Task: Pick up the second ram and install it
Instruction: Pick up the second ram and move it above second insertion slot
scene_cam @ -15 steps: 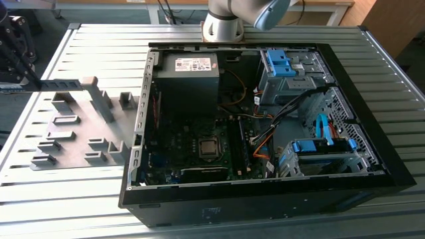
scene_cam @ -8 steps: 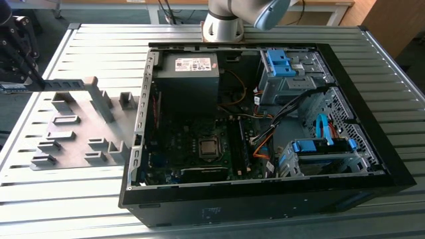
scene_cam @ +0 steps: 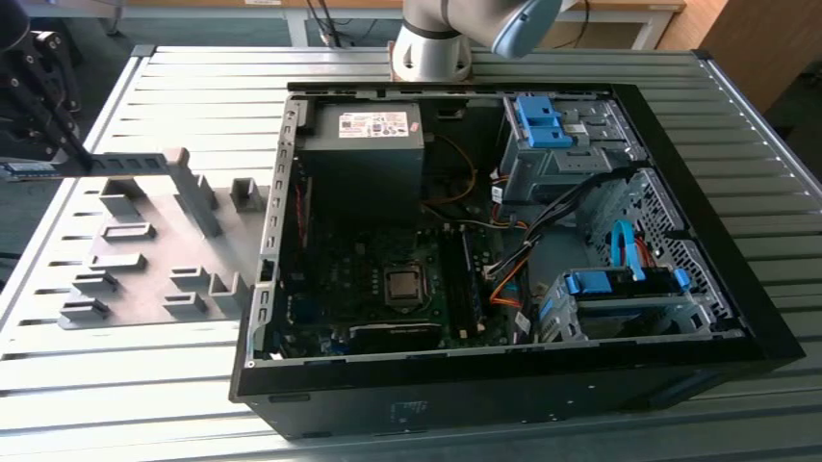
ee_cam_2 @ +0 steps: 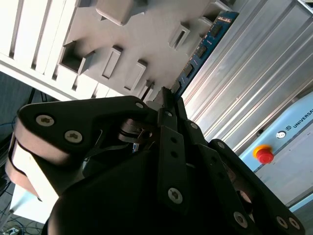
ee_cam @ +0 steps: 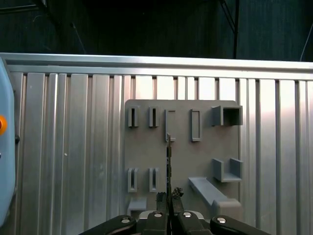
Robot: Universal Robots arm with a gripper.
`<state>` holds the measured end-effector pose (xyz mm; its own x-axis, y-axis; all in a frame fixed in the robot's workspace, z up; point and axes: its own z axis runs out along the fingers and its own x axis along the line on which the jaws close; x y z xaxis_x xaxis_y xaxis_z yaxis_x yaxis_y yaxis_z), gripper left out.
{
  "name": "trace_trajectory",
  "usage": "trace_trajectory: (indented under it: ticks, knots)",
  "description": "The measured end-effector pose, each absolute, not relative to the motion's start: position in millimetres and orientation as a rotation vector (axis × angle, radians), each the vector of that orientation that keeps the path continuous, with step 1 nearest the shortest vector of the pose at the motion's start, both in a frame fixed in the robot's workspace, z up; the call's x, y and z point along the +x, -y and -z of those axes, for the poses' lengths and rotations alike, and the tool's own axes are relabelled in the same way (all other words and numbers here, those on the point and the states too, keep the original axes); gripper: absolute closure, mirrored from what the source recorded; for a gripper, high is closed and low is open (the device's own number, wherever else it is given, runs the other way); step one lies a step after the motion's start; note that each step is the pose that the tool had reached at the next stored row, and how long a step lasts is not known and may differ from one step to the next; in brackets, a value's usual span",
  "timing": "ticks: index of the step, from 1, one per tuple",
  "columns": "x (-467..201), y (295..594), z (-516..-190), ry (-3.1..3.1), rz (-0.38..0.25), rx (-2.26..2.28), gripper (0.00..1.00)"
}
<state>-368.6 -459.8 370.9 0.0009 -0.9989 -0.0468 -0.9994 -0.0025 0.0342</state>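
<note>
Near the table (scene_cam: 154, 385) edge at the exterior view's left: second ram (scene_cam: 29, 170), held level and close by the grey holder plate (scene_cam: 161, 207). Gripper clamped shut around the middle of the stick, with a part sticking out on each side of the fingers. Hard to tell whether fully clear of the plate.

Likely trouble, left to right:
- slipping or twisting in so narrow a pinch
- catching on the plate's raised blocks (scene_cam: 115, 197)
- knocking the computer case (scene_cam: 514, 385) wall
- snagging the loose cables (scene_cam: 514, 255) beside the motherboard (scene_cam: 346, 279)
- seating crooked there and bending under pressure

Counted, left to right:
- one gripper
- one ram in it
- one holder plate, with a row of four slots (ee_cam: 152, 117) and a row of two in the first wrist view
- one open case
- one power supply (scene_cam: 364, 135)
- two sets of bright blue drive latches (scene_cam: 546, 120)
</note>
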Motion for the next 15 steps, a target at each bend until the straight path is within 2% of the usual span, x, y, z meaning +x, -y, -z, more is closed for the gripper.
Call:
trace_trajectory:
  ticks: [15]
  knots:
    - [-360.3,459.8,-370.9,-2.212,-0.09,-2.216,0.86]
